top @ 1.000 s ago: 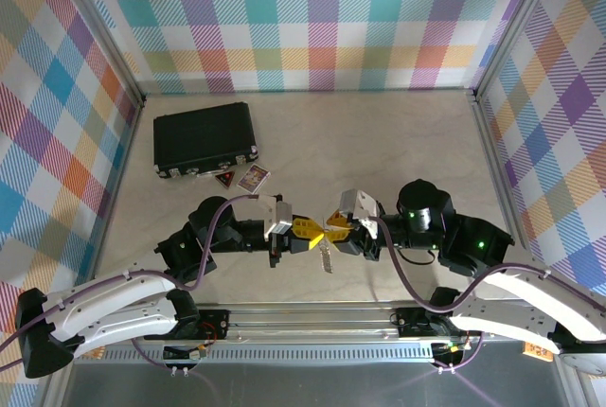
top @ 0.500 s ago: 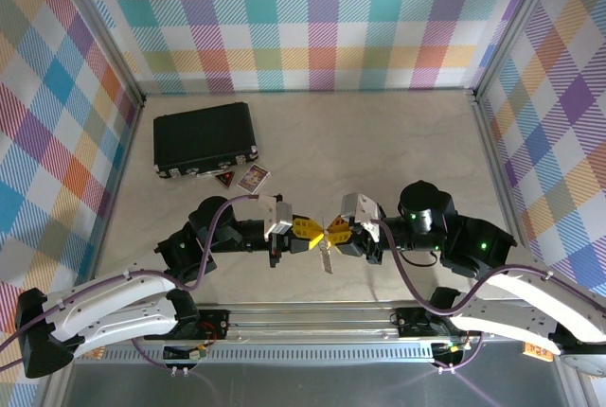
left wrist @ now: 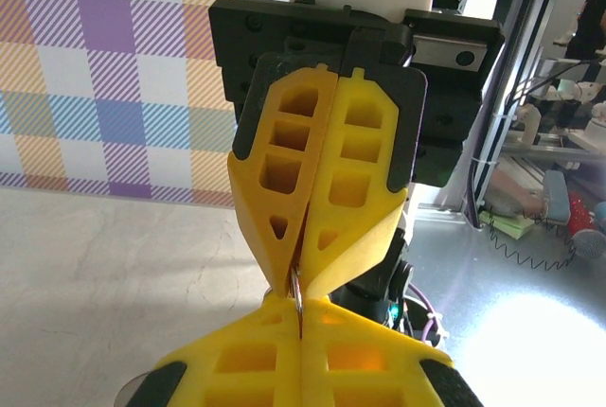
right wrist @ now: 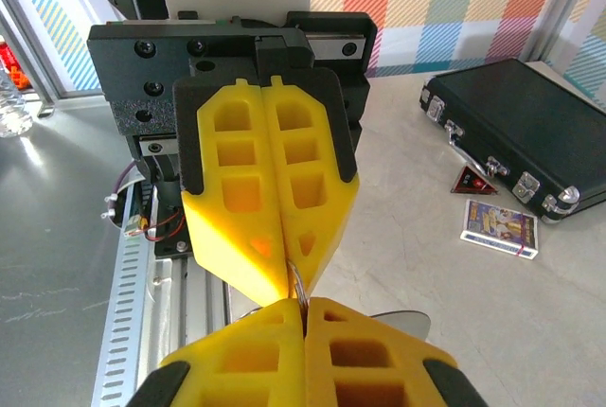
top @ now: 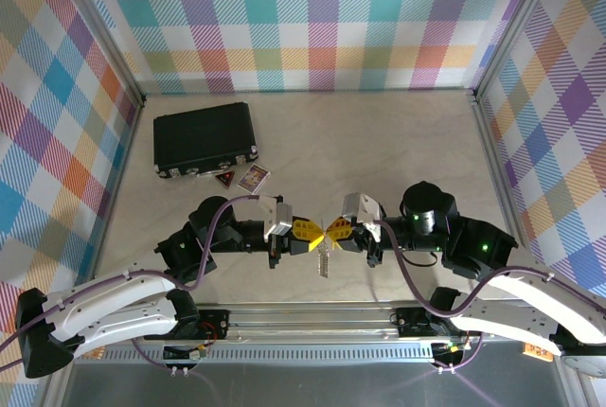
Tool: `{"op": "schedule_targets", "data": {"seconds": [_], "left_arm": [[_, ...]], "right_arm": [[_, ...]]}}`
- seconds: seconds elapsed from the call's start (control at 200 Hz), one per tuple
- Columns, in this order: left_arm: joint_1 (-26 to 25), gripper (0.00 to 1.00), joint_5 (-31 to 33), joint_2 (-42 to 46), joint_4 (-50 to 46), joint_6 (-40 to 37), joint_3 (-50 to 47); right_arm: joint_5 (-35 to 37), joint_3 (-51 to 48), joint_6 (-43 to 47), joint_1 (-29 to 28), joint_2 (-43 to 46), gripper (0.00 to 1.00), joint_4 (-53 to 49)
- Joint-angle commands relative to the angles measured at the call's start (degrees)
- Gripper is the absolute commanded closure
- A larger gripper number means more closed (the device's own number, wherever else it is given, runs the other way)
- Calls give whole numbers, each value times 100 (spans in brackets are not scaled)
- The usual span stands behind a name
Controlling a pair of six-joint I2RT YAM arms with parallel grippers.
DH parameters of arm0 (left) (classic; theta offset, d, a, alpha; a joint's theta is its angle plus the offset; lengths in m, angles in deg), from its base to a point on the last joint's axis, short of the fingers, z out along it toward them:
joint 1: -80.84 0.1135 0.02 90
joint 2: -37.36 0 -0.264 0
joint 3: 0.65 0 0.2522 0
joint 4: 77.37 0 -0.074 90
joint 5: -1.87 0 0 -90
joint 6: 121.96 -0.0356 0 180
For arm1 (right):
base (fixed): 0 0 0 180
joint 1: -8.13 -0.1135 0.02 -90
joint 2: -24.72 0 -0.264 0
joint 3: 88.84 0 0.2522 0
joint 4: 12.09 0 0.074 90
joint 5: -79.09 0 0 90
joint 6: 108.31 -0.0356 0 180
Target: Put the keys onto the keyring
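I read no brand or label anywhere: the card (right wrist: 499, 228) and the red triangular piece (right wrist: 471, 180) lying just in front of the black case (top: 205, 138) both carry print, but it is too small for me to make out. Well to the right of the case and nearer the arm bases, my left end effector (top: 309, 231) and right end effector (top: 336, 229) meet tip to tip above the desk (top: 379, 142). Both have their yellow fingers pressed fully together. Each nips the thin silver loop of the keyring (left wrist: 296, 291), which shows as a sliver of wire where the two sets of tips meet. The rest of it is buried between the fingers. From above, a small silver piece (top: 325, 258) hangs below that meeting point, and what it is I cannot tell.
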Motion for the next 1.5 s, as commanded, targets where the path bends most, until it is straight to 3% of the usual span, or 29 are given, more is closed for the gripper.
{"op": "schedule_targets", "data": {"seconds": [0.0,0.13,0.375,0.52,0.865,1.025,1.25,1.495], "left_arm": [[-56,100,407,80,-492,-406,415],[-56,84,851,38,-1372,-873,732],[-56,91,1028,-80,-1989,-1240,972],[-56,84,985,-109,-1946,-1239,946],[-56,81,827,-230,-1906,-1216,919],[-56,82,903,-244,-1909,-1221,901],[-56,100,840,-230,-1854,-1236,884],[-57,100,809,-25,-1513,-1075,767]], "right_arm": [[-27,111,167,-28,-44,100,-117],[52,317,356,-31,-182,100,-417],[-120,559,521,-44,-441,100,-677],[-150,550,510,-46,-483,100,-606],[-124,585,547,-124,-611,100,-599],[-70,603,577,-163,-617,100,-634],[-69,568,600,-209,-633,100,-589],[-104,568,549,-226,-578,100,-575]]}}
